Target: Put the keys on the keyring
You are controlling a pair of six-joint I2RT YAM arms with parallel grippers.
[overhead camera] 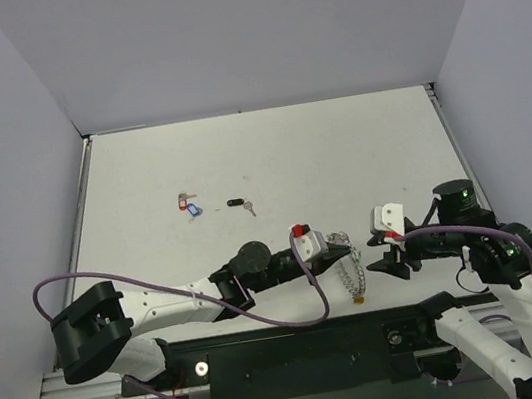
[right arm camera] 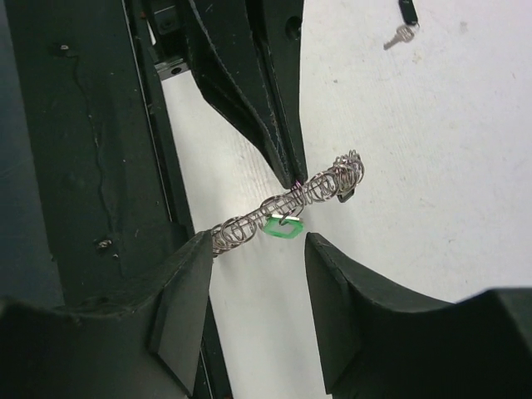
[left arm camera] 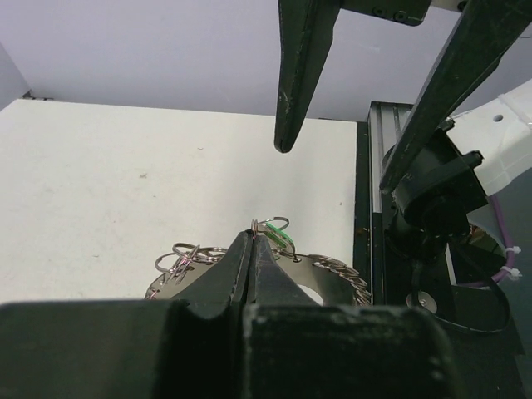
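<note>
The keyring (right arm camera: 249, 223) is a silvery ring fringed with small loops, seen edge-on in the right wrist view and held above the table. A green tag (right arm camera: 283, 226) hangs from one loop. My left gripper (left arm camera: 252, 235) is shut on a loop of the keyring (left arm camera: 332, 274), right beside the green tag (left arm camera: 280, 234). My right gripper (right arm camera: 256, 249) is open and empty, its fingers on either side just below the ring. In the top view the keyring (overhead camera: 349, 269) hangs between the left gripper (overhead camera: 338, 249) and the right gripper (overhead camera: 385, 260), with its yellow tag (overhead camera: 360, 298) at the bottom.
Loose keys lie farther back on the table: a red-tagged key (overhead camera: 182, 199) and a blue-tagged key (overhead camera: 193, 210) together, and a black-tagged key (overhead camera: 237, 203), which also shows in the right wrist view (right arm camera: 406, 12). The table's black front rail (overhead camera: 299, 341) runs just below the grippers.
</note>
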